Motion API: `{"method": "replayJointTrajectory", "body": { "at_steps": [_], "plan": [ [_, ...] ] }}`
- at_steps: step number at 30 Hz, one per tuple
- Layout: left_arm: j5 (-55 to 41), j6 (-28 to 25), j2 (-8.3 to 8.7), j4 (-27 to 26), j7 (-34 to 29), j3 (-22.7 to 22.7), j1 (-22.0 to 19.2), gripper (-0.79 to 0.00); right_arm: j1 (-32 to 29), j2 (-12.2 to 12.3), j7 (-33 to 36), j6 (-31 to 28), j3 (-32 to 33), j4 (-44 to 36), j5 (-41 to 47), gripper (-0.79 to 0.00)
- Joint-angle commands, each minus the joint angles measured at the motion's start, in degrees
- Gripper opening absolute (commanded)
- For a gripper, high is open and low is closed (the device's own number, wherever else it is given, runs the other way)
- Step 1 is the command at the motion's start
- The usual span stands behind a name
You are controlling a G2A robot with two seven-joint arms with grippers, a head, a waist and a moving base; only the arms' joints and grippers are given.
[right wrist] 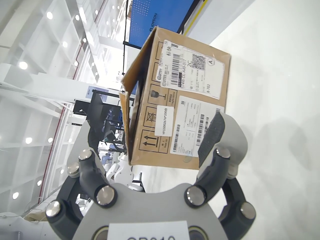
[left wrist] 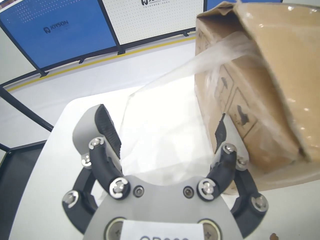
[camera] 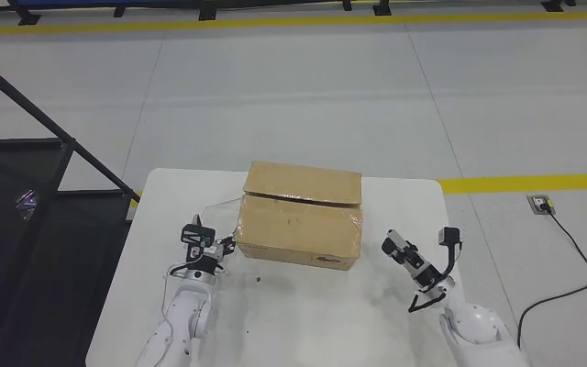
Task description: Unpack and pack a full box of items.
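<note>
Left tool [left wrist: 162, 113] with jaws spread wide, crumpled clear plastic film [left wrist: 160, 146] between its fingers on the white table [left wrist: 60, 146], brown cardboard box [left wrist: 262, 76] just beside one finger, film stretched up to its flap

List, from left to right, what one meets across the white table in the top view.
left gripper → cardboard box → right gripper. The clear film hanging off the box near the left gripper is left out, because it overlaps both of them.
</note>
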Motion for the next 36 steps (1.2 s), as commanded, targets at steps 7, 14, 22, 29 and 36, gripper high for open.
{"method": "replayJointTrajectory", "body": {
  "at_steps": [7, 14, 22, 29, 36],
  "plan": [
    [0.79, 0.01, -0.21, -2.40, 0.72, 0.96, 1.88, 0.000, -0.36, 0.32, 1.16, 1.19, 1.14, -1.85, 1.48, 0.000],
    [1.54, 0.14, -0.18, -5.18, 1.06, 0.96, 4.26, 0.000, 2.77, 1.12, 12.82, -1.81, 2.73, -0.61, 10.25, 0.000],
    [-1.88, 0.96, -0.04, -8.43, 2.24, -1.78, 7.20, 0.000, 9.23, 0.95, 12.05, -0.92, 0.95, 2.26, 9.46, 0.000],
    [-6.57, 0.03, 0.43, -10.71, 2.11, -6.58, 9.67, 0.000, 15.99, 0.01, 7.05, 3.51, -3.36, 8.04, 5.16, 0.000],
    [-8.78, -0.44, 0.69, -11.58, 2.17, -9.48, 10.85, 0.000, 21.11, -1.15, 7.14, 2.81, -7.49, 15.26, 5.38, 0.000]
  ]
}}
